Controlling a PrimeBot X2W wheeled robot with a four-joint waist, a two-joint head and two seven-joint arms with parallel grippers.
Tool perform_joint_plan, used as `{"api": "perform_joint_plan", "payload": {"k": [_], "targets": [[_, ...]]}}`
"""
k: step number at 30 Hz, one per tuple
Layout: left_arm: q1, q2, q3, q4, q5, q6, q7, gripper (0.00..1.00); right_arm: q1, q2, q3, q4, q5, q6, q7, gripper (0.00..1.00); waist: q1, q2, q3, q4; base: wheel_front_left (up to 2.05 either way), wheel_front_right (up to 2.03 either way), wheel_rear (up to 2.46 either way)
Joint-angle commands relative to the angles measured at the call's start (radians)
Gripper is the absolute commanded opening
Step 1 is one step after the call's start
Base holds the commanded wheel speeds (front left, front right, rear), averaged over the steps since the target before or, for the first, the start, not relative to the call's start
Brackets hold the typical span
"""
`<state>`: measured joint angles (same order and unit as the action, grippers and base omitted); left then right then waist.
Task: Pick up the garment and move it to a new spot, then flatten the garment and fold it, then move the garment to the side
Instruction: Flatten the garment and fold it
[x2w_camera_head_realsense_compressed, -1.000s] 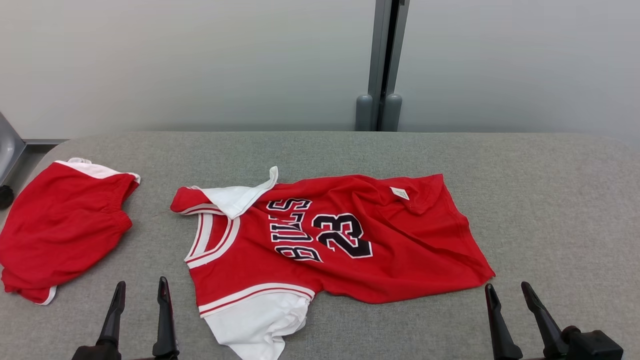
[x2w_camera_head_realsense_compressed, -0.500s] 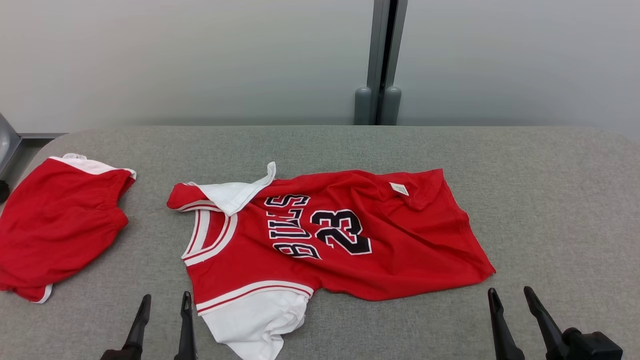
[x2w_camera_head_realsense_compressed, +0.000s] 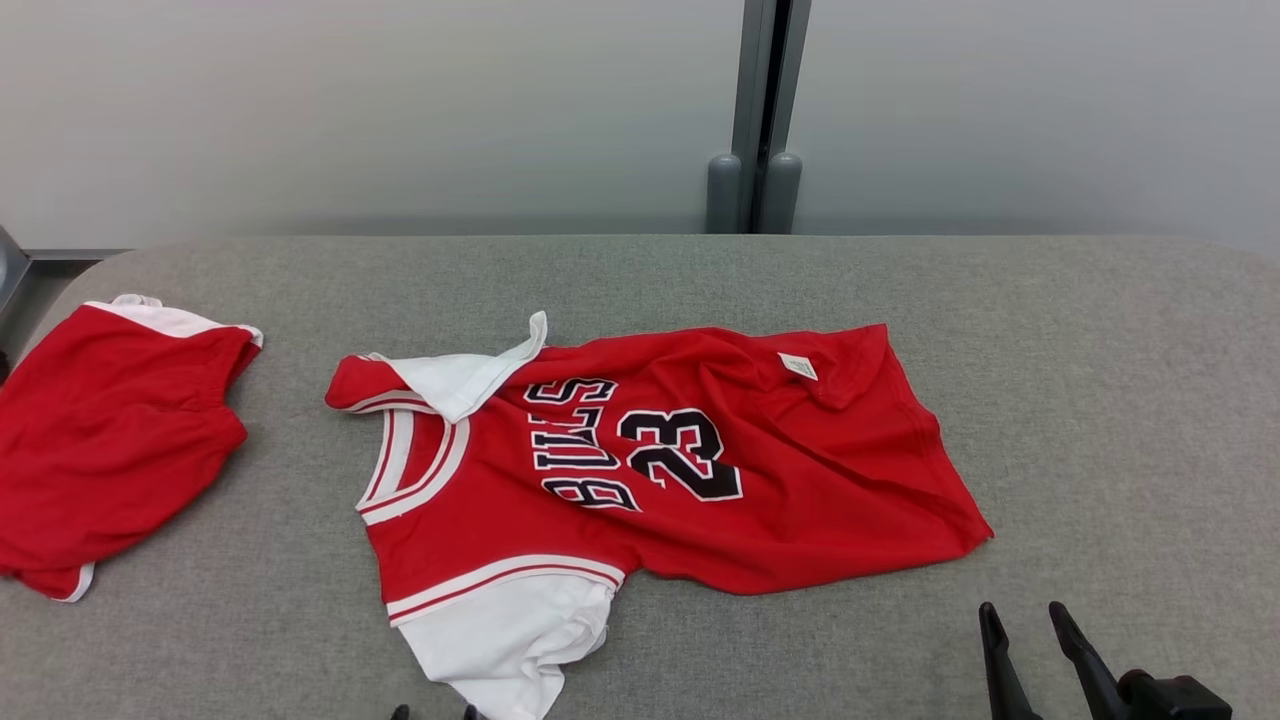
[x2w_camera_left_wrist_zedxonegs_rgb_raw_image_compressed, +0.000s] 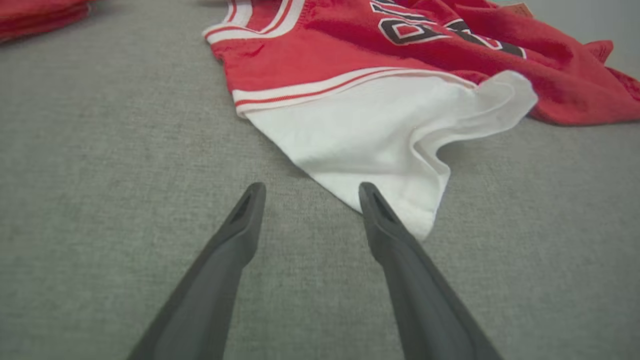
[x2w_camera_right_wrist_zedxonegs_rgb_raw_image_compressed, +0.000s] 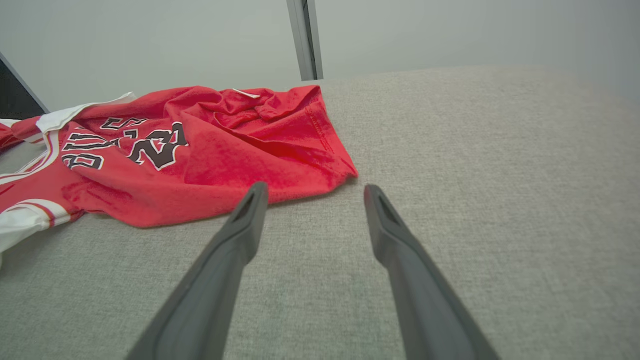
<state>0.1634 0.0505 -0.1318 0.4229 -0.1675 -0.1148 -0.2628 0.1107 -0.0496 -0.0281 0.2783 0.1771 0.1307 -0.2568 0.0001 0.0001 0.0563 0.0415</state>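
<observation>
Grey cloth-topped table (x2w_camera_head_realsense_compressed: 1100, 400) bears the rumpled red-and-white basketball jersey (x2w_camera_head_realsense_compressed: 700, 500), its white sleeve (x2w_camera_left_wrist_zedxonegs_rgb_raw_image_compressed: 390, 150) just ahead of the wide, empty left claw (x2w_camera_left_wrist_zedxonegs_rgb_raw_image_compressed: 311, 189) and its hem corner (x2w_camera_right_wrist_zedxonegs_rgb_raw_image_compressed: 347, 172) near the wide, empty right claw (x2w_camera_right_wrist_zedxonegs_rgb_raw_image_compressed: 315, 187), so both should pinch those edges low.

The jersey (x2w_camera_head_realsense_compressed: 660, 470) lies on the table (x2w_camera_head_realsense_compressed: 1100, 400). Left of the jersey lie the shorts (x2w_camera_head_realsense_compressed: 110, 430), behind it a post (x2w_camera_head_realsense_compressed: 755, 150), before its right corner the right gripper (x2w_camera_head_realsense_compressed: 1022, 608).

Head camera high above the table (x2w_camera_head_realsense_compressed: 1100, 400), forward-down; wrist cameras low, close, jersey (x2w_camera_head_realsense_compressed: 800, 480) common to all.
</observation>
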Motion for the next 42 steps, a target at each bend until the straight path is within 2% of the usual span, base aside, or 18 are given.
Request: {"api": "perform_joint_plan", "payload": {"k": [1,10,32,42], "targets": [[-0.008,0.000,-0.022,0.037,-0.013,-0.009,-0.003,1.00,-0.014,-0.002,-0.002,0.009,0.001,0.000,-0.006,1.00,-0.0001,-0.0001,0.004,-0.001,0.00,0.00,0.00],[-0.073,0.000,-0.079,0.135,-0.067,-0.014,-0.002,1.00,-0.038,-0.002,0.001,0.029,-0.004,0.000,-0.009,1.00,-0.0001,-0.0001,0.023,-0.010,0.00,0.00,0.00],[-0.162,-0.002,-0.204,0.257,-0.175,-0.019,0.003,1.00,-0.074,-0.002,-0.006,0.053,-0.019,0.000,-0.009,1.00,-0.0001,-0.0001,0.029,-0.020,0.00,0.00,0.00],[-0.184,-0.002,-0.222,0.260,-0.181,-0.015,0.004,1.00,-0.219,-0.015,-0.020,0.208,-0.063,0.000,0.003,1.00,-0.0001,-0.0001,0.054,-0.004,0.00,0.00,0.00]]}}
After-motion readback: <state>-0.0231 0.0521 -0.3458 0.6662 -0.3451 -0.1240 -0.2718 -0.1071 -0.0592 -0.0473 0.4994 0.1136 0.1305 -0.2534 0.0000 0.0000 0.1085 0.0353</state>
